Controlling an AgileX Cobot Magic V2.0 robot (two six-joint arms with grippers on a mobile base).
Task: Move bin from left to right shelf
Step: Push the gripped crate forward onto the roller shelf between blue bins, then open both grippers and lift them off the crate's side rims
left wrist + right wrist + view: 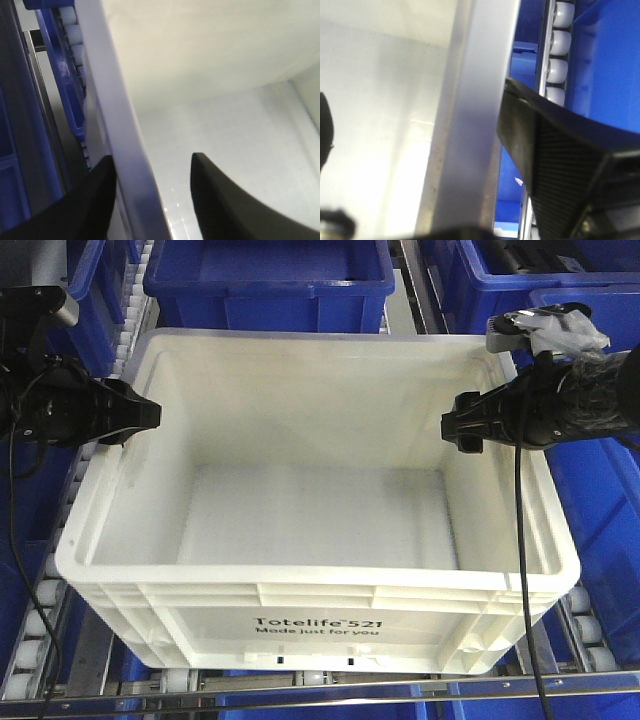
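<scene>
The white bin [320,530], printed "Totelife 521", sits empty in a lane of white roller wheels [28,632] on a grey metal rack; I cannot tell whether this is the right shelf. My left gripper [150,418] is at the bin's left rim. In the left wrist view it [151,156] is open and straddles the rim [125,150], with the outer finger [100,185] against it and the inner finger apart. My right gripper [452,428] is at the right rim. In the right wrist view it [415,90] is open astride the rim [475,125].
Dark blue totes stand behind the bin [270,280], to its right [600,530] and to its left [20,540]. A roller rail [559,55] runs close beside the bin's right wall. A metal bar [320,702] crosses the rack's front edge.
</scene>
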